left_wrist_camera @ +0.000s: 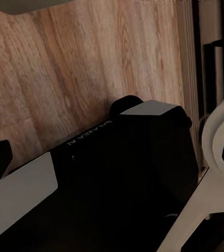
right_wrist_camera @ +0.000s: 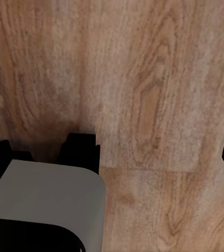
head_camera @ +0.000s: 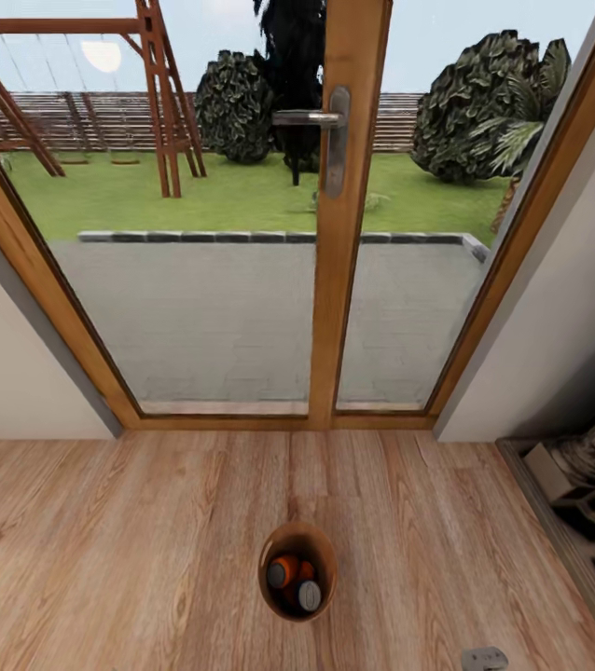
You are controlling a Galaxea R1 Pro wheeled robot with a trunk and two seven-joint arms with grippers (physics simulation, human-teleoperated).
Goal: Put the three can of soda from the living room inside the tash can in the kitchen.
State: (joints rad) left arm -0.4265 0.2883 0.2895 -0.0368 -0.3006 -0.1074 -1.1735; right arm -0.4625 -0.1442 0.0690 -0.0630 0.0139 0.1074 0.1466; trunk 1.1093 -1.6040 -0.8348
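Cans (head_camera: 290, 580) in bin (head_camera: 324, 550) on floor (head_camera: 130, 550), w/ glass door (head_camera: 242, 233) behind, shelf (head_camera: 587, 503) to right.

We look down on open wood floor (head_camera: 130, 550) all around the trash can (head_camera: 327, 552), whose mouth is unobstructed from above. Glass doors (head_camera: 214, 308) close off the far side; a cluttered recess (head_camera: 587, 494) hems the right.

A home, by the look of it: a light wood plank floor (head_camera: 148, 540) runs up to a wood-framed glazed patio door (head_camera: 344, 214) with a metal lever handle (head_camera: 321, 126), giving onto a paved terrace (head_camera: 204, 317), lawn (head_camera: 242, 196), shrubs (head_camera: 479, 102) and a wooden swing frame (head_camera: 162, 93).
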